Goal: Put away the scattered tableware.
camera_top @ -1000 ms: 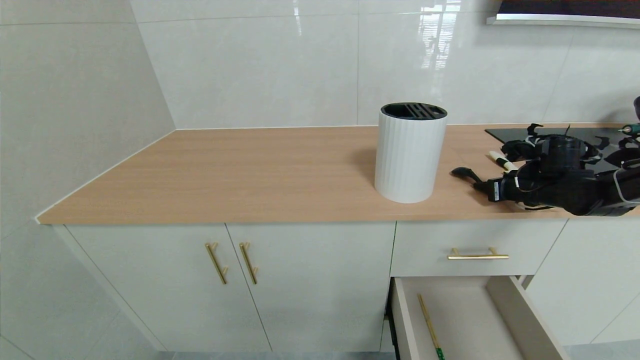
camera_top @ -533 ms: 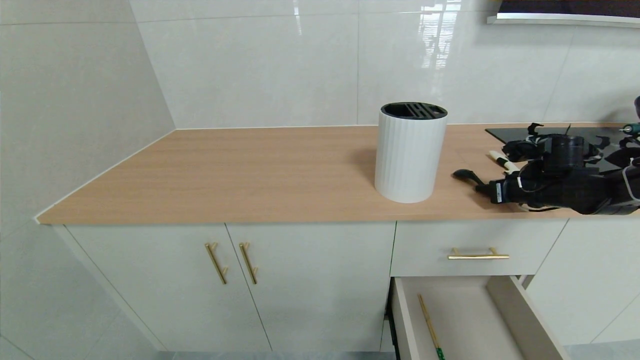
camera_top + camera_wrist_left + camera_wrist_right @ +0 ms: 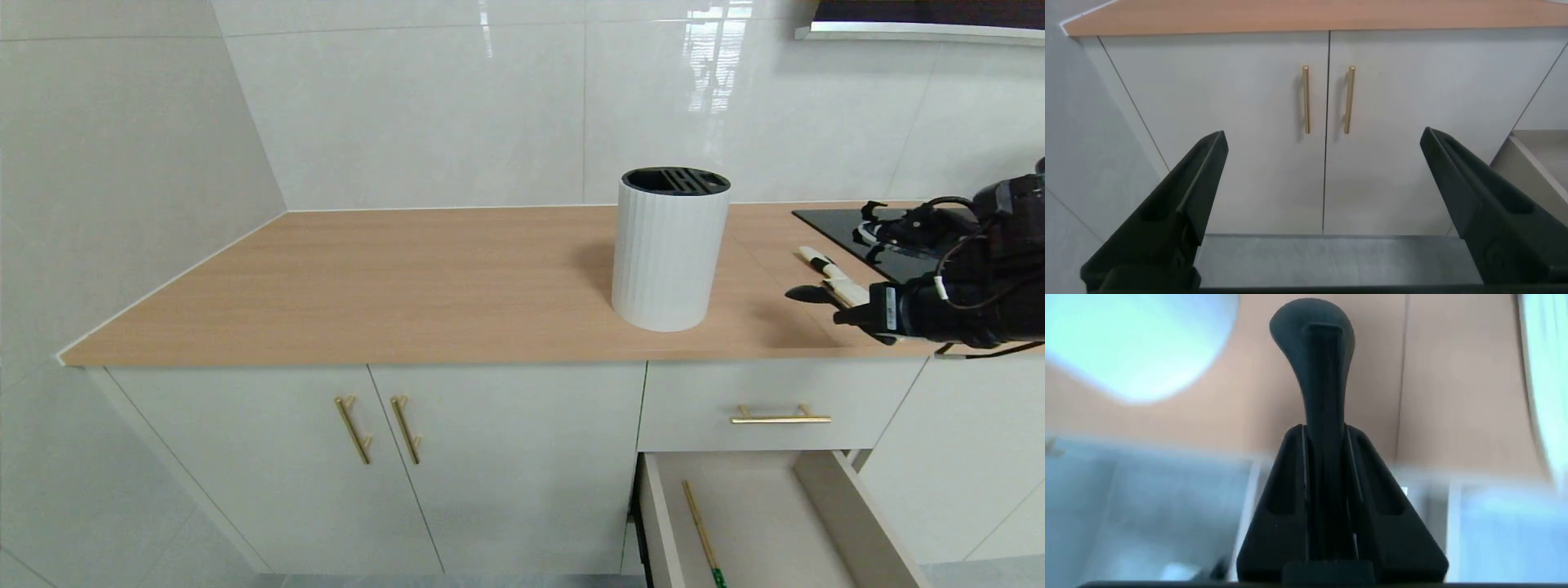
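"Which hand has hold of anything?"

"The right hand (image 3: 853, 310). It's clamped tight on a black utensil (image 3: 804, 292), whose rounded end sticks out towards the white ribbed holder (image 3: 669, 253)."

"Where is that, exactly?"

"Over the front of the worktop (image 3: 408, 286), to the right of the holder and apart from it (spoon or handle, I can't tell)."

"Anything else lying about?"

"A pale utensil (image 3: 823, 263) with a dark band lies on the worktop just behind the held one, beside the black hob (image 3: 841, 224). Below, the drawer (image 3: 841, 506) is open, with a thin wooden stick (image 3: 698, 518) in it."

"And the left hand?"

"The left hand (image 3: 1321, 143) is down low, fingers spread wide with nothing between them, facing the cupboard doors (image 3: 1249, 163) and their brass handles."
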{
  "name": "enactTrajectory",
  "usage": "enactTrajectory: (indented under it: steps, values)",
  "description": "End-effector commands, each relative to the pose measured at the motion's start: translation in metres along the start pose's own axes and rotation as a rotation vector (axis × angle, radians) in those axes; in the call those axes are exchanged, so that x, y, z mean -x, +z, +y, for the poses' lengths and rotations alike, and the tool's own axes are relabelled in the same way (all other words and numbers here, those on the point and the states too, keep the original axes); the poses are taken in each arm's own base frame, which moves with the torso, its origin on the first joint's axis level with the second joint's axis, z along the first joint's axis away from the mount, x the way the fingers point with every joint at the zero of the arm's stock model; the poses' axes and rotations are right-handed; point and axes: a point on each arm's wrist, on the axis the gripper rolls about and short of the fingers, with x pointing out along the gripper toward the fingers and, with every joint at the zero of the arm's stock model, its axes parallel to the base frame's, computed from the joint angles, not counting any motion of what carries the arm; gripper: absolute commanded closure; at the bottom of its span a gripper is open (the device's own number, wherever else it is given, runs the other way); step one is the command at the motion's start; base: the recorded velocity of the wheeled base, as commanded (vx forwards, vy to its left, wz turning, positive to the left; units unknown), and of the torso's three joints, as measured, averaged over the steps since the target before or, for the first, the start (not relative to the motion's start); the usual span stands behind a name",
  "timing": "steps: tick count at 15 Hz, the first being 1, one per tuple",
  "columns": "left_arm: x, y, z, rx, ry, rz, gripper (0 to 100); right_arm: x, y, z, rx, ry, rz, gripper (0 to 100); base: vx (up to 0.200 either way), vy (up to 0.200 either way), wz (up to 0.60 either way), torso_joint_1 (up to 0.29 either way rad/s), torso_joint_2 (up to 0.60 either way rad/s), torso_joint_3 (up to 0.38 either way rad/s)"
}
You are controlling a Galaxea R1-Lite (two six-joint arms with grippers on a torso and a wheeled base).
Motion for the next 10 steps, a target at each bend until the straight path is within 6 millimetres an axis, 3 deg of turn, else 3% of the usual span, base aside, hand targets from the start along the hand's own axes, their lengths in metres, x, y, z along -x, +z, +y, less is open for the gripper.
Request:
enactTrajectory:
  steps: [1, 2, 6, 10]
  values:
    - [0.000, 0.000, 0.000, 0.000, 0.001, 0.002, 0, 0.040, -0.024, 0.014, -0.018, 0.011, 0.010, 100, 0.000, 0.000, 0.00, 0.000, 0.00, 0.000]
    - [0.000, 0.000, 0.000, 0.000, 0.001, 0.002, 0, 0.048, -0.047, 0.018, -0.015, 0.023, 0.059, 100, 0.000, 0.000, 0.00, 0.000, 0.00, 0.000]
    - [0.000, 0.000, 0.000, 0.000, 0.001, 0.002, 0, 0.055, -0.097, 0.020, -0.015, 0.030, 0.194, 100, 0.000, 0.000, 0.00, 0.000, 0.00, 0.000]
    - [0.000, 0.000, 0.000, 0.000, 0.001, 0.002, 0, 0.009, -0.131, 0.008, -0.046, -0.041, 0.429, 100, 0.000, 0.000, 0.00, 0.000, 0.00, 0.000]
